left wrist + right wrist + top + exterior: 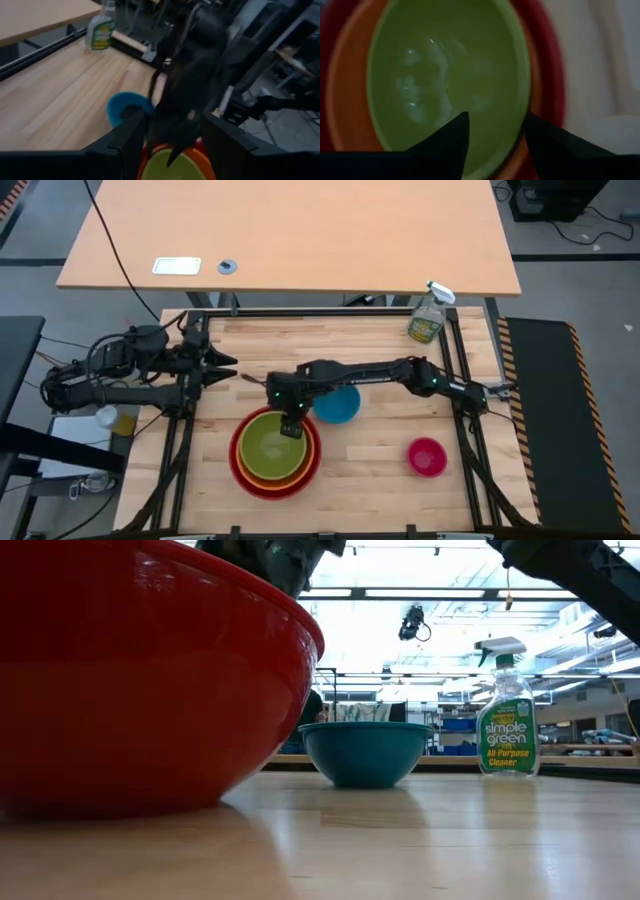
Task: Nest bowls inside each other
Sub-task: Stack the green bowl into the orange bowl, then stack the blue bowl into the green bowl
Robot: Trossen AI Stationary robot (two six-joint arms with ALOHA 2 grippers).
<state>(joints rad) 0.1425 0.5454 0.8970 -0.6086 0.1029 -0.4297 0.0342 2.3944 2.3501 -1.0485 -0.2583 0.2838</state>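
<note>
Three bowls sit nested at the near middle of the table: the red bowl (262,488) outermost, the orange bowl (345,100) inside it, the lime green bowl (270,445) innermost. The blue bowl (337,405) stands alone on its base just to their far right. The pink bowl (427,456) stands alone toward the near right. My right gripper (496,120) hangs open, pointing steeply down, just over the green bowl's far rim (522,85), touching nothing. My left gripper (228,368) waits open at the table's left side, well above the wood.
A clear spray bottle with a green label (428,315) stands upright at the far right corner. Black frame rails (185,430) run along the table's edges. Bare wood lies between the blue bowl and the bottle (506,720) and along the far edge.
</note>
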